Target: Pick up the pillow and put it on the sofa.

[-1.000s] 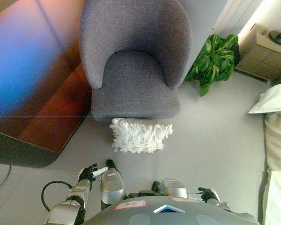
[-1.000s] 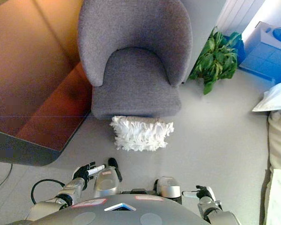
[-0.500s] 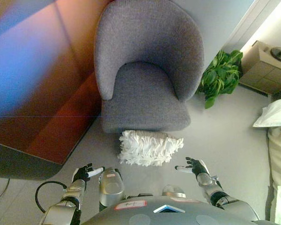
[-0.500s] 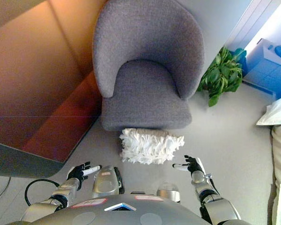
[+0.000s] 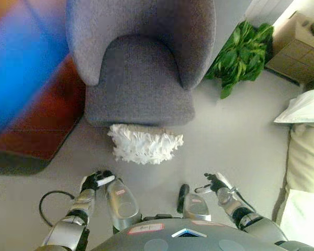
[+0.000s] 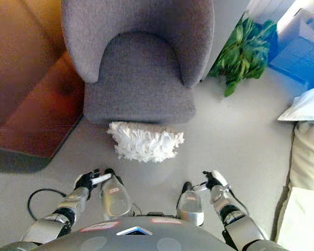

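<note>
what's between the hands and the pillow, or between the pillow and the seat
Nothing visible. The white pillow lies on the floor against the front of the grey sofa chair, whose seat is bare. Bare floor separates it from the left hand and right hand.

A home, likely a bedroom corner.
A grey armchair [image 5: 138, 63] is standing far centre, a leafy houseplant [image 5: 240, 52] is sitting far right, and bedding [image 5: 303, 157] is showing along the right edge.
</note>
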Controlling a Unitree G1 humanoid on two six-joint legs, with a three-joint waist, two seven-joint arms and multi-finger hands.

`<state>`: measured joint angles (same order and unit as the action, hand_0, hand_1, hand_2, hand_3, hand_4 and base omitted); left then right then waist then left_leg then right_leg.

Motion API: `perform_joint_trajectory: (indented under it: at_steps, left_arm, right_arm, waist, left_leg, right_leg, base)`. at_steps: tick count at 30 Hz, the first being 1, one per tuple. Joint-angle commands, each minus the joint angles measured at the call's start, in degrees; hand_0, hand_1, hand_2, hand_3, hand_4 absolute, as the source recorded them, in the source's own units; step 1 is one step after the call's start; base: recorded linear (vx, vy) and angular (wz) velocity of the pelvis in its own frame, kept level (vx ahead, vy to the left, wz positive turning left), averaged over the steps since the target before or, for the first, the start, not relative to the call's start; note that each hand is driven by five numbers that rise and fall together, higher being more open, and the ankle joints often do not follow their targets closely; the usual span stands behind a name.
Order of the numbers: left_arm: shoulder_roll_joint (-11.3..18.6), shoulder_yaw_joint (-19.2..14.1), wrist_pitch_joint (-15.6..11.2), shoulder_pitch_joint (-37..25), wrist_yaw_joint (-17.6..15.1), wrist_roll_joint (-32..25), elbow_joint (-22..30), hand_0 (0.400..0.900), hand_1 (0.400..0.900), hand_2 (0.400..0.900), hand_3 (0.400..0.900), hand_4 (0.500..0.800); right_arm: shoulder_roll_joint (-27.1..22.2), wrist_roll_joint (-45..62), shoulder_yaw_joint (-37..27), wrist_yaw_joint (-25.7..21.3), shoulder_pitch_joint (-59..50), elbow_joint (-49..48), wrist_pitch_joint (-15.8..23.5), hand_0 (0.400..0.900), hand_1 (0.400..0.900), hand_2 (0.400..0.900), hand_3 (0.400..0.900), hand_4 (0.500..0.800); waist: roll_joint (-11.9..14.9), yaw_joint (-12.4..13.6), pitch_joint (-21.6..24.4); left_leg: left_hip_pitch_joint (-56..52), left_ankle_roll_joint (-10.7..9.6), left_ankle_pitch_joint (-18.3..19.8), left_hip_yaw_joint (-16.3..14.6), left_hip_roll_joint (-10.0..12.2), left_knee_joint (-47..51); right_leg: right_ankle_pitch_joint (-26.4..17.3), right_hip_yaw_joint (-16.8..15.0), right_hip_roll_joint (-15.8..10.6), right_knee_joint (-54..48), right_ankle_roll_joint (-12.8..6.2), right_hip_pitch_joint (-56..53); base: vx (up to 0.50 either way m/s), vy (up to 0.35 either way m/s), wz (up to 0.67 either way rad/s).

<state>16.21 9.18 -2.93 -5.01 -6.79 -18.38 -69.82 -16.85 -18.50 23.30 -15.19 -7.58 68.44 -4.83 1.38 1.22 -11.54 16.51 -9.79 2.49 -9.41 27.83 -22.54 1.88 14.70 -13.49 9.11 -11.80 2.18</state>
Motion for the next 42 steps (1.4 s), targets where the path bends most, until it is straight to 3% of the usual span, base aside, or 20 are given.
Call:
perform_joint_trajectory:
  at_steps: [1, 4, 7, 16, 21, 34, 42]
  left_arm:
    - [2.6, 0.0, -2.9, -0.1, 1.6, 0.9, -0.2, 0.9, 0.9, 0.9, 0.9, 0.8]
    - [3.3, 0.7, -3.2, -0.5, 1.9, 0.6, 0.0, 0.9, 0.9, 0.9, 0.9, 0.8]
    - [5.2, 0.8, -1.5, -0.6, 2.0, 1.0, 1.5, 0.9, 0.9, 0.9, 0.9, 0.8]
    - [8.6, 0.2, 1.1, -1.6, 2.2, -1.5, 2.0, 0.9, 0.9, 0.9, 0.9, 0.8]
    - [9.5, 0.0, 1.3, -2.5, 2.0, -3.3, 2.9, 0.9, 0.9, 0.9, 0.9, 0.8]
    - [11.4, 0.6, 2.3, -4.0, 2.3, -7.6, 2.9, 0.9, 0.9, 0.9, 0.9, 0.8]
    - [11.1, 0.6, 1.0, -3.7, 2.7, -8.7, 2.7, 0.9, 0.9, 0.9, 0.9, 0.8]
  right_arm:
    - [-5.2, -7.9, -2.3, -5.9, -3.4, -2.4, -1.7, 0.9, 0.9, 0.9, 0.9, 0.8]
    - [-6.8, -9.9, -0.4, -5.6, -6.6, -3.4, -1.8, 0.9, 0.9, 0.9, 0.9, 0.8]
    - [-8.1, -8.0, 0.8, -5.6, -9.5, -4.5, -2.9, 0.9, 0.9, 0.9, 0.9, 0.8]
    - [-11.2, -2.2, 2.6, -0.6, -19.3, -5.3, -1.1, 0.9, 0.9, 0.9, 0.9, 0.8]
    - [-11.3, 1.1, 4.3, 1.7, -24.9, -6.0, -2.6, 0.9, 0.9, 0.9, 0.9, 0.8]
    - [-15.7, 4.0, 6.2, -0.4, -37.4, -3.7, -4.9, 0.9, 0.9, 0.9, 0.9, 0.8]
    - [-18.9, 4.7, 6.1, -0.5, -42.8, -3.0, -6.0, 0.9, 0.9, 0.9, 0.9, 0.8]
  waist:
    - [-1.8, 1.3, 0.1]
    - [-2.7, 2.1, -0.8]
    - [-3.3, 3.0, -2.1]
    - [-4.9, 4.5, -6.0]
    - [-5.5, 5.8, -8.3]
    - [-8.0, 8.3, -11.9]
    - [-8.5, 8.6, -13.2]
  left_leg:
    - [-3.8, -4.6, -10.7, 3.9, 2.5, 5.2]
    - [-1.5, -5.2, -11.5, 6.5, 1.6, 5.2]
    - [0.1, -5.2, -10.9, 8.8, 0.4, 4.9]
    - [3.8, -5.2, -10.7, 12.0, -1.9, 4.0]
    - [7.1, -5.2, -10.1, 14.0, -3.3, 2.4]
    - [15.0, -4.4, -9.7, 15.8, -6.2, 0.2]
    - [17.4, -3.5, -9.4, 15.4, -7.3, -0.1]
  right_leg:
    - [-0.6, -4.2, -5.8, 3.1, -0.48, 0.3]
    - [0.3, -3.5, -6.5, 5.6, -0.3, 2.9]
    - [0.5, -3.2, -8.0, 8.0, -0.77, 5.2]
    - [0.6, -3.8, -11.3, 13.6, -0.98, 12.1]
    - [1.1, -5.0, -12.5, 17.0, -0.89, 16.5]
    - [1.8, -7.2, -14.5, 24.1, -0.94, 27.7]
    - [2.4, -8.9, -14.3, 27.0, -0.81, 32.0]
  base:
    - [0.2, -0.094, 0.43]
    - [0.04, -0.131, 0.41]
    - [0.03, -0.117, 0.39]
    - [-0.01, -0.025, 0.27]
    - [-0.04, 0.02, 0.19]
    - [-0.06, 0.02, 0.09]
    - [-0.04, 0.031, 0.0]
